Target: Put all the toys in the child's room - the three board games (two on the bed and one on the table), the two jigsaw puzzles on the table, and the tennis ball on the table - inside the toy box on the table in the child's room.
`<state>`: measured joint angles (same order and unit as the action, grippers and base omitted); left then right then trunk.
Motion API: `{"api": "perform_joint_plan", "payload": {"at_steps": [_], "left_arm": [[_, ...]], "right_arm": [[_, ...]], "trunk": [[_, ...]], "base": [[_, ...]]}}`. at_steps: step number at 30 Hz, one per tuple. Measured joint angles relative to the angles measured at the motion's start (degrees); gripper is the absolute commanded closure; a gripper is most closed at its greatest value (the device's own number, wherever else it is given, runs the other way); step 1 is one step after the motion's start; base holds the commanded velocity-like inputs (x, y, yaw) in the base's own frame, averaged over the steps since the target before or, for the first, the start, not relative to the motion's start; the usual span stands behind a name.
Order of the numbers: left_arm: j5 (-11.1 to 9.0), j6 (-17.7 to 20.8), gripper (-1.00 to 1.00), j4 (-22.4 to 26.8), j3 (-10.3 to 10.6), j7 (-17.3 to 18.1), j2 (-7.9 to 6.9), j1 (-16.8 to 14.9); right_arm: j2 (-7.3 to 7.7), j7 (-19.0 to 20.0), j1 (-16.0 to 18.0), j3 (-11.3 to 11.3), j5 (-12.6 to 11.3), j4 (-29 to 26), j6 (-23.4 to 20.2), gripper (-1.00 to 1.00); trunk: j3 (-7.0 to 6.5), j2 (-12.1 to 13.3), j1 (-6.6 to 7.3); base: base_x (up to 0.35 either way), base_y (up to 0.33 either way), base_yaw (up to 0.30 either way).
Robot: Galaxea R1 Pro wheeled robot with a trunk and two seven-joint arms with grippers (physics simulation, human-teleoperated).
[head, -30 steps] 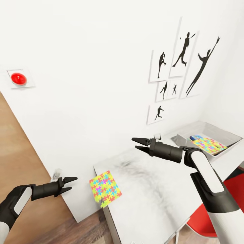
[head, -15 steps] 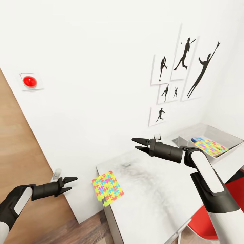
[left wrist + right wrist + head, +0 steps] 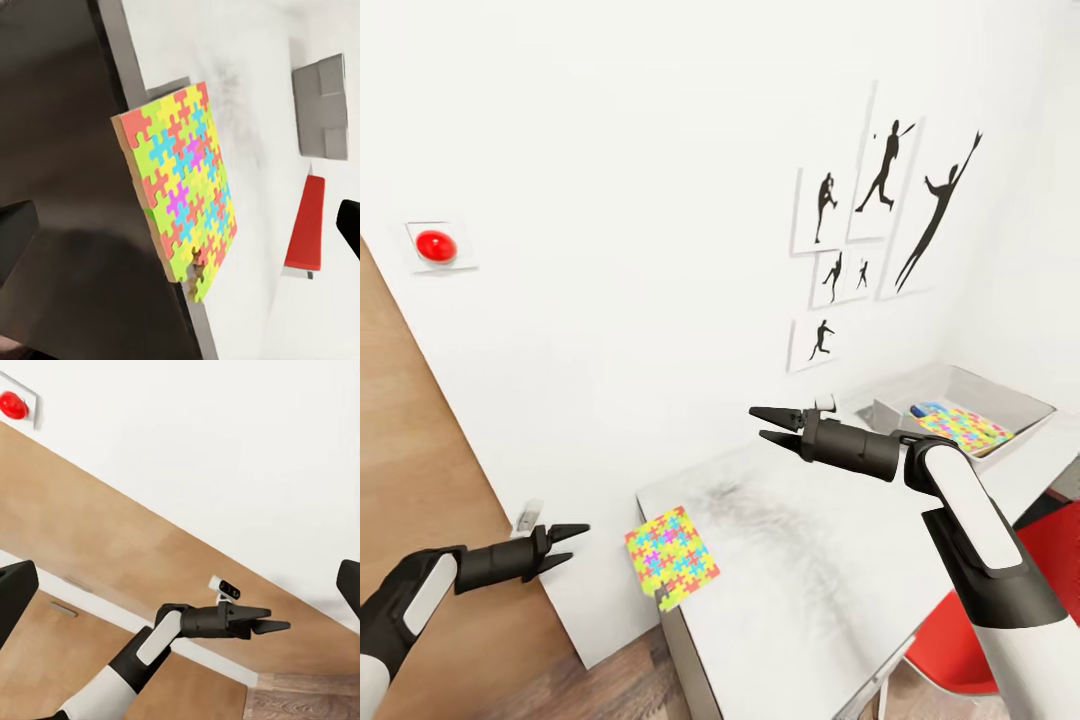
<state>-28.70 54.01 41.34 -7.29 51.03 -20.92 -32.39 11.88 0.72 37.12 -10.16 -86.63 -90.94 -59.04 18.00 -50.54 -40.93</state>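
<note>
Puzzle at the counter's corner, tray at the far end

A puzzle point(image 3: 671, 556) of bright yellow, pink, blue and orange interlocking pieces sits by the back left corner of the white counter point(image 3: 810, 570), tilted, overhanging the edge; in the left wrist view point(image 3: 180, 191) it shows as a thin slab with one piece jutting at a corner; the light-grey toy box point(image 3: 1015, 403), shallow, open, sloping-sided, stands at the counter's far right end by the wall; inside it lie a second puzzle point(image 3: 964, 427) and, beside that, a blue item point(image 3: 926, 408) too small to tell.
</note>
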Motion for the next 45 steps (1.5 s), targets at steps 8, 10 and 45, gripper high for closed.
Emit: {"api": "perform_joint_plan", "payload": {"at_steps": [8,10,45], "left_arm": [[-0.3,-4.3,-1.0,-6.3,-0.3,1.3,0.0,0.0],[-0.3,-5.1,-1.0,-7.0,-0.2,1.8,-0.04,0.0],[0.3,-6.1,-1.0,-8.7,-0.4,5.8,-0.28,0.0]], "right_arm": [[-0.03,0.1,0.0,0.1,0.0,0.0,0.0,-1.0],[-0.04,0.1,0.0,0.1,0.0,0.0,0.0,-1.0],[-0.13,-0.2,0.0,0.2,0.0,0.0,0.9,-1.0]], "trunk": [[-0.05,0.0,0.0],[0.12,-0.4,-0.21],[6.31,-14.4,-7.91]], "base": [[0.0,0.0,-0.012],[0.0,0.0,-0.001],[-0.017,0.0,-0.02]]}}
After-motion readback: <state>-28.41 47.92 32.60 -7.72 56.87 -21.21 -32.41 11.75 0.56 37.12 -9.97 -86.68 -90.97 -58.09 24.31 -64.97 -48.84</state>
